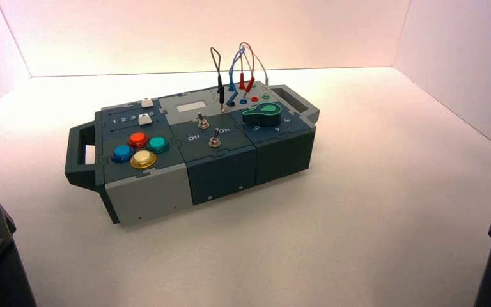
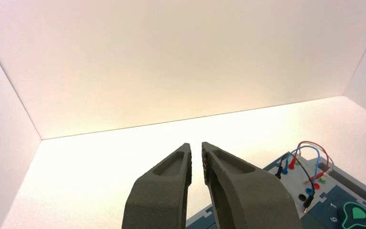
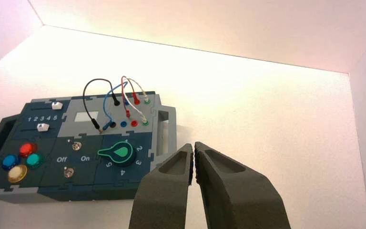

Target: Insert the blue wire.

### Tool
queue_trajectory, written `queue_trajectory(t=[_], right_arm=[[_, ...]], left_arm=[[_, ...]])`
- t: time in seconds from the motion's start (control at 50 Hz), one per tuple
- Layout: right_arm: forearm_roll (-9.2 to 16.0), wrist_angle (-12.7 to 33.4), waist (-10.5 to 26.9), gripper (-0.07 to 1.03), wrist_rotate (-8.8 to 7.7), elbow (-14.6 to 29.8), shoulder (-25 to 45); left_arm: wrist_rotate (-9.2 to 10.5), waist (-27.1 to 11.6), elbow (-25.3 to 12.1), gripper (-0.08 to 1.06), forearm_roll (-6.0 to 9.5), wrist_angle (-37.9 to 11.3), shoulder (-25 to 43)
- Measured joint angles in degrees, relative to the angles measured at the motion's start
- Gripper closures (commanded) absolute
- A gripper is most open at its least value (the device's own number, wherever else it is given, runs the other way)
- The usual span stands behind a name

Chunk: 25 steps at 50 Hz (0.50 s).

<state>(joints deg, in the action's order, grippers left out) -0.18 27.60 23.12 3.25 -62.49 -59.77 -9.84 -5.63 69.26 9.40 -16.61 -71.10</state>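
Hovering grippers: 2; left gripper [image 2: 197, 145] is gaping narrowly, front-left; right gripper [image 3: 193, 145] is clenching nothing, front-right
Wires: 4; 1 blue wire [image 3: 106, 102] is arching over the box's [image 3: 81, 142] sockets, front plug lying beside the black socket [image 3: 113, 125]
Buttons [image 3: 27, 149]: 4, sitting front-left

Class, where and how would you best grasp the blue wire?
Probably by the slim body of its loose, tilted front plug, from above and the robot's side: the blue wire arches away behind, and the black plug crowds its left.
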Motion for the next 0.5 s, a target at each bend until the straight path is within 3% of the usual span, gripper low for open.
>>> queue_trajectory(t=[0.34,0.5], right_arm=[[0.09,0.18,1.58,0.92,0.00,-0.09,0.00],[1.41,0.18,7.65,0.89,0.00,-0.09,1.67]], left_arm=[[0.18,0.09,-0.09,0.83,0.00,-0.35,0.00],[0.62,0.00,0.00,0.83,0.09,-0.35,0.00]])
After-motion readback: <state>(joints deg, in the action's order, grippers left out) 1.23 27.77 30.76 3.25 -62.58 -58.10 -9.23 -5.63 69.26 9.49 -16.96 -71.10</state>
